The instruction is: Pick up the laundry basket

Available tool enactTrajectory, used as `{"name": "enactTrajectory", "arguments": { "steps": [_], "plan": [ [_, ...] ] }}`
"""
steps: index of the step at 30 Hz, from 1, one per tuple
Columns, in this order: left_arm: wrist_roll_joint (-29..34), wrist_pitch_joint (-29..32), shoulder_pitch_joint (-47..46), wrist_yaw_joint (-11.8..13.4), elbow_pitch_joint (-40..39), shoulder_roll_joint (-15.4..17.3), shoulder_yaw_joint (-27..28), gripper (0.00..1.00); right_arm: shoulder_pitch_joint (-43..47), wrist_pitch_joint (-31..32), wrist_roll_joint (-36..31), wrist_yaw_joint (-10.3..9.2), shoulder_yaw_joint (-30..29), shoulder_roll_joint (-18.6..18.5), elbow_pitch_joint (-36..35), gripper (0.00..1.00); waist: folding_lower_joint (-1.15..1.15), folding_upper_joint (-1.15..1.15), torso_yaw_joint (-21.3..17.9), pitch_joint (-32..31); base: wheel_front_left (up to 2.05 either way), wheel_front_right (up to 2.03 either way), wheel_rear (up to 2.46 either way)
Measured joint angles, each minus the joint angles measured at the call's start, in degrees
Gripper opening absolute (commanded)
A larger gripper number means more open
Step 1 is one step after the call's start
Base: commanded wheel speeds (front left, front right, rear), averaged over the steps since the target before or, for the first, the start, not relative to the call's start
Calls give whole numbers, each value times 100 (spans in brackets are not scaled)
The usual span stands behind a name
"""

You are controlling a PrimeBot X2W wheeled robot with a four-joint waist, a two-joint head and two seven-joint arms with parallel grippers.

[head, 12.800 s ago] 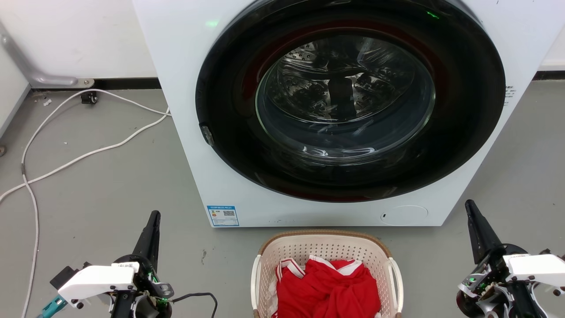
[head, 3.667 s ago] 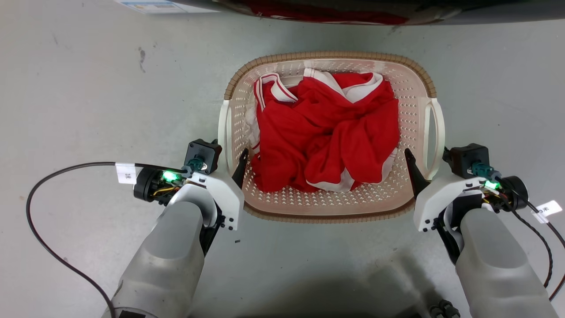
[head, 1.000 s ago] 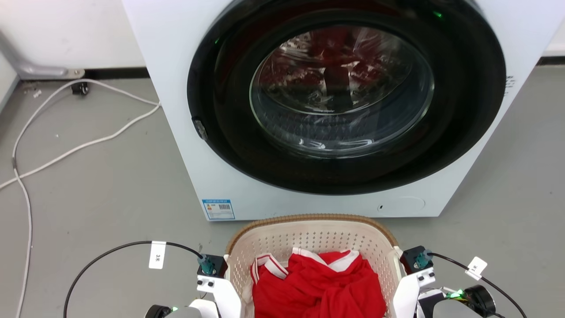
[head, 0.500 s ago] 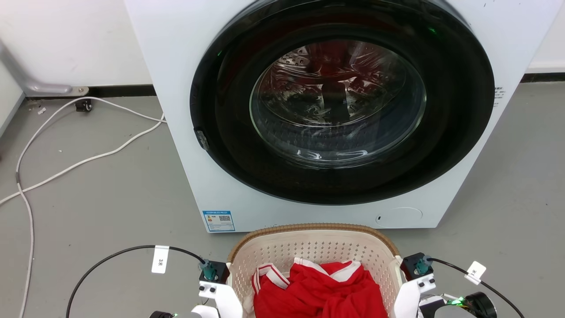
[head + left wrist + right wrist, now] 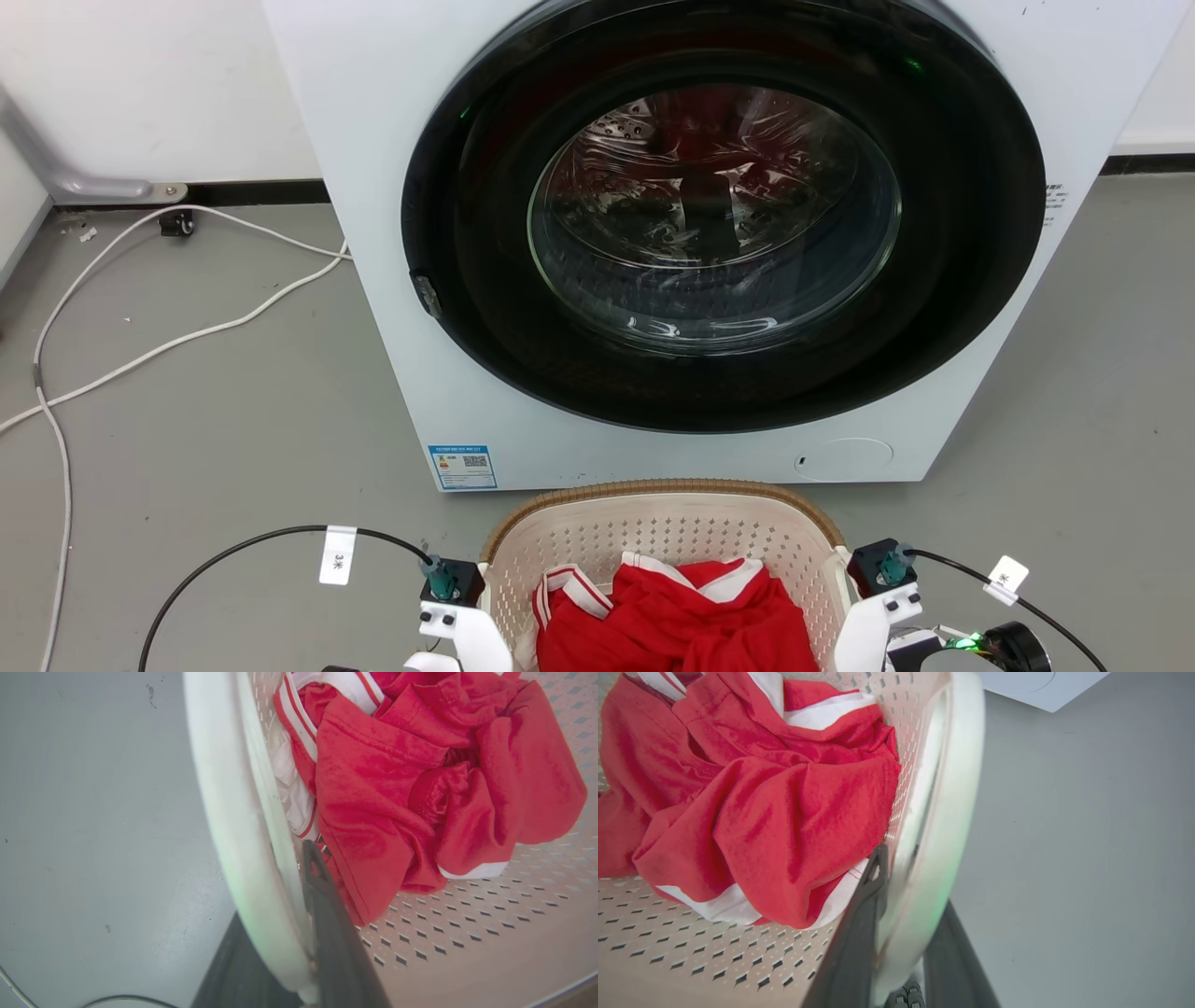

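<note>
Lighting bright, even, diffuse; shadows faint. Reflections streak the washing machine door glass [image 5: 714, 215]. Wrist views: laundry basket [image 5: 233, 835] handle between the jaws blurred, green-tinted; edges bowed.

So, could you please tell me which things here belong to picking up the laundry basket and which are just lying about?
Job: laundry basket; left gripper and right gripper, each clamped astride a side handle.
Lying about: red clothes in the basket, washing machine, white cable on the floor.
</note>
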Motion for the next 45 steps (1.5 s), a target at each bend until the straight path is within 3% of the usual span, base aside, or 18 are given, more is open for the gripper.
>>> {"name": "enactTrajectory", "arguments": {
  "steps": [45],
  "plan": [
    [-695, -190, -113, -1, 66, 34, -649, 0, -27, -77, 480, 0, 459, -77, 3, 0, 0, 0, 5, 59, 0, 0, 0]
  ]
}}
